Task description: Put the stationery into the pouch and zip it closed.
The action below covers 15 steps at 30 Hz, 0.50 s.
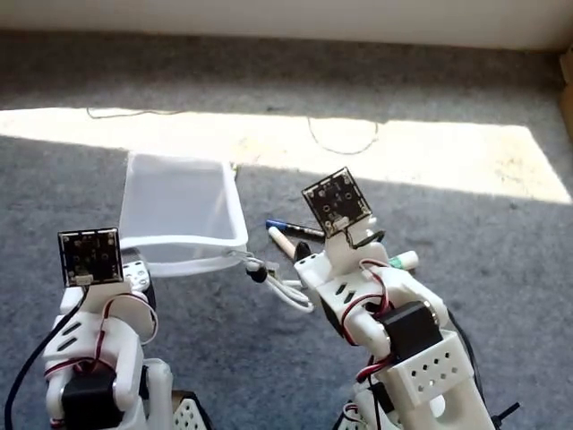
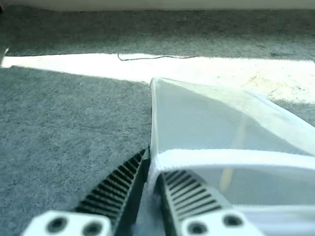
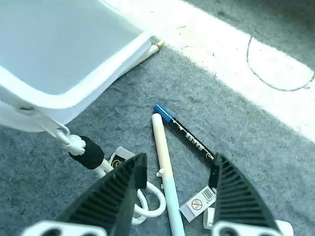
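White mesh pouch (image 1: 179, 210) lies open on grey carpet (image 1: 242, 358), its rim pinched tight by the left gripper (image 2: 150, 164). Beside the pouch, the right gripper (image 3: 179, 162) hangs partly open and empty above a white pen (image 3: 161, 147) and a blue-capped marker (image 3: 187, 135).

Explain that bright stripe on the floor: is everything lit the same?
High view: a sunlit band crosses the carpet at the pouch's far end; the pens lie in shade. Left wrist view: light shows through the pouch's mesh. Right wrist view: pens shaded, sun beyond.
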### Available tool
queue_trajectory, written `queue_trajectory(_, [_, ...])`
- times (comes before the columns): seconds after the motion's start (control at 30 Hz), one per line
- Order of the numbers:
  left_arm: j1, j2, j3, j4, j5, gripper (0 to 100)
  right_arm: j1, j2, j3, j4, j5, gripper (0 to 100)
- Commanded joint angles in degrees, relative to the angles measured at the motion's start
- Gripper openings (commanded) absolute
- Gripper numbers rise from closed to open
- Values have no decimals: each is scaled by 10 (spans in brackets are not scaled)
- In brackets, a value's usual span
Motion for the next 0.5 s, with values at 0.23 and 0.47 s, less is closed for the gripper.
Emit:
queue_trajectory(0.23, [-43, 0, -69, 4, 3, 7, 7, -11, -11, -1, 2, 199])
queue_trajectory(0.47, [-52, 7, -101, 18, 3, 7, 7, -11, -10, -1, 1, 199])
